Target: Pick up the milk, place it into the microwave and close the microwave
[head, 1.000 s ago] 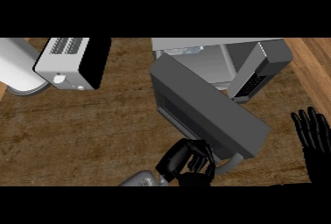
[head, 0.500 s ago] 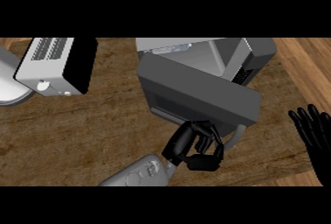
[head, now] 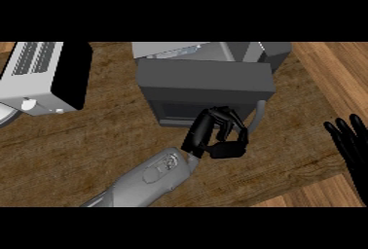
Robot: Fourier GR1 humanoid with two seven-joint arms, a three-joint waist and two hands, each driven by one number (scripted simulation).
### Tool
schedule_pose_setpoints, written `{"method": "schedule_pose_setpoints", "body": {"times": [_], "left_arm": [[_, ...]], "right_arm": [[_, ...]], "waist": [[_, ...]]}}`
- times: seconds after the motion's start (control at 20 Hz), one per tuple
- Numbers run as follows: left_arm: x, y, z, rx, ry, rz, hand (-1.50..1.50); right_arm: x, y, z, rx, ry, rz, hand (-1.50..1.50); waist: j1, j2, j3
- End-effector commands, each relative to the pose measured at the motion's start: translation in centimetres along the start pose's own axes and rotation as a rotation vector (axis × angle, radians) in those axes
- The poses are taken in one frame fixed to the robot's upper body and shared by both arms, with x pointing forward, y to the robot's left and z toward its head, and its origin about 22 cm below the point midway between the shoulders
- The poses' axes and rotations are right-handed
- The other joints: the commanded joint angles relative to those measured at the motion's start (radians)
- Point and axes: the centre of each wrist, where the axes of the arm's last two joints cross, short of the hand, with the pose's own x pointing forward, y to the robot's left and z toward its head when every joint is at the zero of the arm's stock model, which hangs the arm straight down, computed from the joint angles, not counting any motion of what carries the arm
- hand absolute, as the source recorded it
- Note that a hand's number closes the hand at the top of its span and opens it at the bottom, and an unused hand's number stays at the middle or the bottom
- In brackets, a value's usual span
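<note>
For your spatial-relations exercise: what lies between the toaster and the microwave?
In the head view, only bare wooden counter lies between the toaster and the microwave; nothing stands there.

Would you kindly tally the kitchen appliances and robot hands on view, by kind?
microwave: 1
toaster: 1
robot hands: 2 (left robot hand at the microwave's door, right robot hand at the view's right edge)
Total: 4

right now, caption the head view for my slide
Left hand curled against the microwave door beside its handle, right hand open at the right edge
</note>
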Motion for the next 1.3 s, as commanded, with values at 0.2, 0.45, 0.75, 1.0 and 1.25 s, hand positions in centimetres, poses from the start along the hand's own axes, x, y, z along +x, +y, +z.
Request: {"method": "schedule_pose_setpoints", "body": {"times": [0.2, 0.45, 0.75, 1.0, 1.25], "left_arm": [[2.0, 1.9, -3.0, 0.142, -0.065, 0.123, 1.50], [3.1, 2.7, -4.8, 0.174, -0.084, 0.149, 1.50], [2.4, 3.4, -5.2, 0.207, -0.094, 0.141, 1.50], [2.4, 3.4, -5.4, 0.215, -0.114, 0.150, 1.50], [2.1, 3.6, -5.4, 0.223, -0.128, 0.158, 1.50]], "right_arm": [[1.1, -0.1, -0.8, 0.031, -0.005, -0.033, -1.50], [1.9, -0.4, -1.4, 0.056, -0.014, -0.027, -1.50], [3.0, -0.6, -2.1, 0.088, -0.044, -0.027, -1.50], [3.5, -0.6, -2.5, 0.106, -0.042, -0.032, -1.50], [3.9, -0.8, -3.0, 0.106, -0.054, -0.042, -1.50]], "waist": [[-0.024, 0.019, -0.002], [-0.055, 0.026, -0.001], [-0.080, 0.035, 0.001], [-0.095, 0.036, 0.002], [-0.087, 0.041, 0.003]]}}
